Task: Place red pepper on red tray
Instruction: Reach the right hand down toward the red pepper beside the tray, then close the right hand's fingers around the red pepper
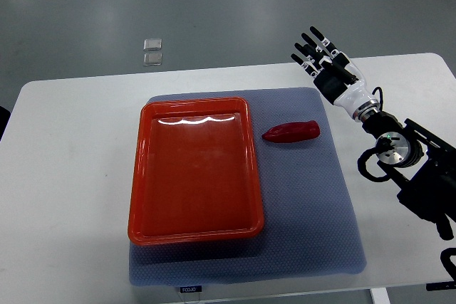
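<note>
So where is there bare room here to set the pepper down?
The red tray is empty throughout. The grey mat is bare below the red pepper, between the tray's right rim and the mat's right edge. The only tight spot is the narrow gap between pepper and tray. The right hand hovers open beyond the mat's far corner.

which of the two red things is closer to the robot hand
The red pepper, lying on the grey mat just right of the red tray. It sits between the tray and the open right hand; the tray lies farther left.
</note>
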Motion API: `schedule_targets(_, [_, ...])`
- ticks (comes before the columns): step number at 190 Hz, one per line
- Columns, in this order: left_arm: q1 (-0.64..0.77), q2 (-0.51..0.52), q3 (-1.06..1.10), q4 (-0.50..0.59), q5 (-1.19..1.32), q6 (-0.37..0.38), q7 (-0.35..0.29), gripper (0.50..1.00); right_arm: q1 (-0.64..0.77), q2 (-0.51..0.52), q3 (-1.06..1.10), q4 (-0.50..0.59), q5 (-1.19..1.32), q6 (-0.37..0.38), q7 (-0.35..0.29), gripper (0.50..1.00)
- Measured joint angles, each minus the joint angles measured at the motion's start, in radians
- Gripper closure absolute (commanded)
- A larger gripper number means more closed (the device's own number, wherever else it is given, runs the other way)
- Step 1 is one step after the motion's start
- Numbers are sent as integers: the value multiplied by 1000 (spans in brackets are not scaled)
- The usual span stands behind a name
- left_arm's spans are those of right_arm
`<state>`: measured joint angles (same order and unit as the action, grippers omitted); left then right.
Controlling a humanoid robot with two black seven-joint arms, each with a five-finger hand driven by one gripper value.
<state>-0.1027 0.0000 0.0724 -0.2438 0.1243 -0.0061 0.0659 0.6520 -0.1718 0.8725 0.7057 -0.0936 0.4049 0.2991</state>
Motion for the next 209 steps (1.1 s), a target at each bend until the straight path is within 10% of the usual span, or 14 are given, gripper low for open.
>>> schedule_targets(112, [0, 0, 1, -6, 1, 0, -2, 500, 89, -85, -84, 14, -234, 3, -24, 585])
schedule_targets(209, [0, 0, 1, -9, 2, -1, -2, 500, 416, -324, -700, 280, -915, -20, -45, 587])
